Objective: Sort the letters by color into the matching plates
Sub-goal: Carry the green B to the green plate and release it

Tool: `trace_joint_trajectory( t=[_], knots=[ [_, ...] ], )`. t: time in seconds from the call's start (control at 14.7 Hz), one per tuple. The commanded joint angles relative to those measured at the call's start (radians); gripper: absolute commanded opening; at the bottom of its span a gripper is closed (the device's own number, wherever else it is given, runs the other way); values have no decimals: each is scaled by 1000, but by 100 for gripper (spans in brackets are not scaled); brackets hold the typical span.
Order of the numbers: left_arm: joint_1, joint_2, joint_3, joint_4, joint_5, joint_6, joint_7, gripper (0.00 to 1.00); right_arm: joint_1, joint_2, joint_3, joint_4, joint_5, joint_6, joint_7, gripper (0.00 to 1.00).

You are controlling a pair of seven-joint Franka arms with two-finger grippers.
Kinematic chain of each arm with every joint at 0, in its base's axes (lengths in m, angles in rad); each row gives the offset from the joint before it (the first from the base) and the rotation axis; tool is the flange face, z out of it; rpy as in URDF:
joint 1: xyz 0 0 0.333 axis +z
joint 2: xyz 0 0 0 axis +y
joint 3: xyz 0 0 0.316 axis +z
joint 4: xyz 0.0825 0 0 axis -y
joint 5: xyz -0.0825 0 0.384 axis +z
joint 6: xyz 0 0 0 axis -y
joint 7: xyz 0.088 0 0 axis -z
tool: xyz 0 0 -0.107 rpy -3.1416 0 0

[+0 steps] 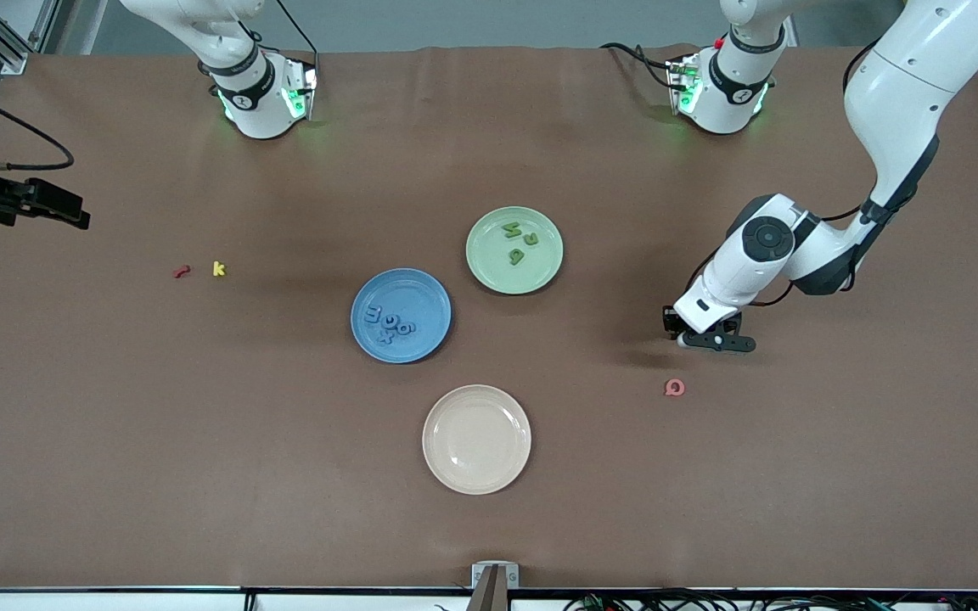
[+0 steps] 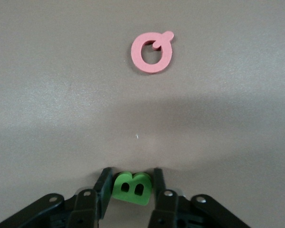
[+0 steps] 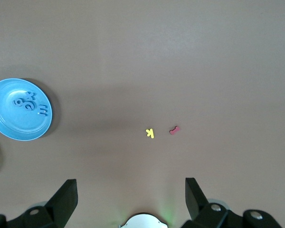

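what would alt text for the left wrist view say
The left gripper pinches a green letter B between its two fingers, just above the brown table. A pink letter Q lies flat on the table nearby, apart from the gripper.

The high front view takes in the table [image 1: 115, 441]; wrist cameras look down, the left's closest.

The brown tabletop [image 1: 115, 424] carries three plates near its middle — a blue plate [image 1: 428, 339], a pale green plate [image 1: 489, 270] and, nearest the front camera, a cream plate [image 1: 476, 439]. A pink letter Q [image 1: 674, 388] lies toward the left arm's end — a yellow k [image 1: 218, 269] and a red letter [image 1: 182, 271] toward the right arm's.
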Motion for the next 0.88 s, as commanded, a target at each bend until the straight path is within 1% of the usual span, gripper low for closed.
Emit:
trace_joint_trajectory(
  t=[0.0, 0.2, 0.34, 0.54, 0.75, 0.82],
  knots=[
    [5, 12, -2, 11, 25, 10, -13, 24, 6, -79, -14, -97, 24, 43, -13, 100],
    [4, -5, -3, 11, 24, -3, -19, 22, 7, -98, -14, -97, 24, 39, -13, 100],
    [-2, -25, -17, 12, 21, -38, -61, 22, 7, -118, -14, -98, 24, 32, -13, 100],
    [-1, -59, -98, 18, -22, -120, -109, 22, 15, -145, -14, -118, 24, 31, -13, 100],
    [-2, -66, -204, 61, -88, -249, -155, 22, 24, -159, -17, -125, 24, 29, -13, 100],
    [-1, -66, -248, 72, -101, -291, -189, 22, 49, -161, -38, -125, 24, 29, -13, 100]
  ],
)
